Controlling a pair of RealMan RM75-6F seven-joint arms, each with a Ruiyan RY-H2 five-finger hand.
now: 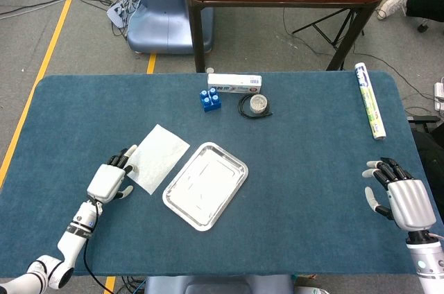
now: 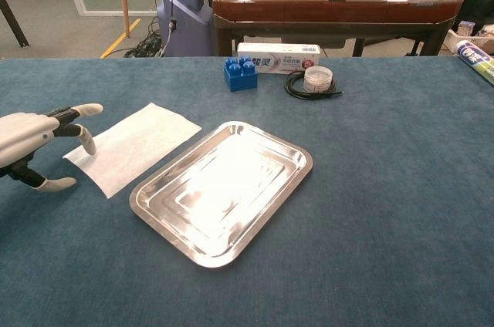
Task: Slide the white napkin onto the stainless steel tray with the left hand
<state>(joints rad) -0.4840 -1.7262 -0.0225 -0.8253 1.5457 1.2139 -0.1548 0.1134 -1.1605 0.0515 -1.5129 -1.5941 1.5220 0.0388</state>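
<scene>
The white napkin [image 1: 157, 157] [image 2: 133, 145] lies flat on the blue table, just left of the stainless steel tray [image 1: 205, 184] [image 2: 222, 190], which holds nothing. My left hand [image 1: 112, 179] [image 2: 35, 146] hovers open at the napkin's near-left corner, fingers spread and their tips reaching over the napkin's edge. Whether they touch it cannot be told. My right hand [image 1: 400, 195] hovers open near the table's right edge, far from both; the chest view does not show it.
At the back of the table stand a blue block [image 1: 210, 98] [image 2: 240, 74], a white box [image 1: 234, 84] [image 2: 278, 58] and a coiled black cable around a small round tin [image 1: 256, 105] [image 2: 315, 80]. A rolled wrap [image 1: 370, 100] lies at the right rear.
</scene>
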